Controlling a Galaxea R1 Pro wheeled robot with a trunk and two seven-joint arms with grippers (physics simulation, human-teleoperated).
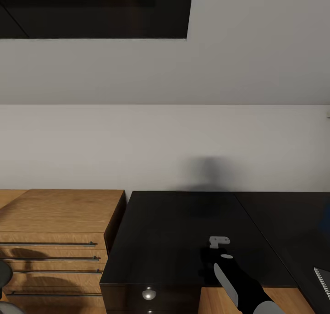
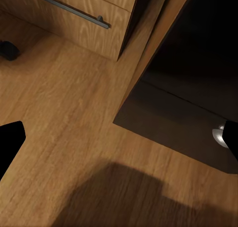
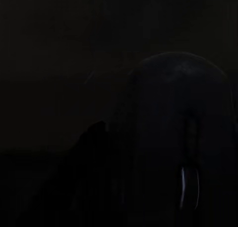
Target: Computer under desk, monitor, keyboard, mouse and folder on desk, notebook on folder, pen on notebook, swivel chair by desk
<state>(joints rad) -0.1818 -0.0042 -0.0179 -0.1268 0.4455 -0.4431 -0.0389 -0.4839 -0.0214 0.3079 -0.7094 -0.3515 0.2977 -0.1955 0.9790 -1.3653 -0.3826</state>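
Note:
The desk point(image 1: 174, 222) has a glossy black top and a black drawer unit with a round silver knob point(image 1: 148, 294). My right arm reaches over its front part, and the black right gripper point(image 1: 209, 254) is low over the top, hard to make out against it. In the right wrist view a dark rounded mouse point(image 3: 183, 127) with a scroll wheel sits very close, and the fingers are lost in the dark. My left gripper point(image 2: 119, 142) hangs open over the wooden floor by the desk's drawer unit point(image 2: 183, 113), one fingertip point(image 2: 10, 142) at each side.
A light wooden low cabinet point(image 1: 59, 222) with long bar handles stands against the desk's left side. A grey flat thing with a ribbed pale edge point(image 1: 323, 279) lies at the desk's right edge. Grey chair parts point(image 1: 4, 277) show at the lower left. White wall behind.

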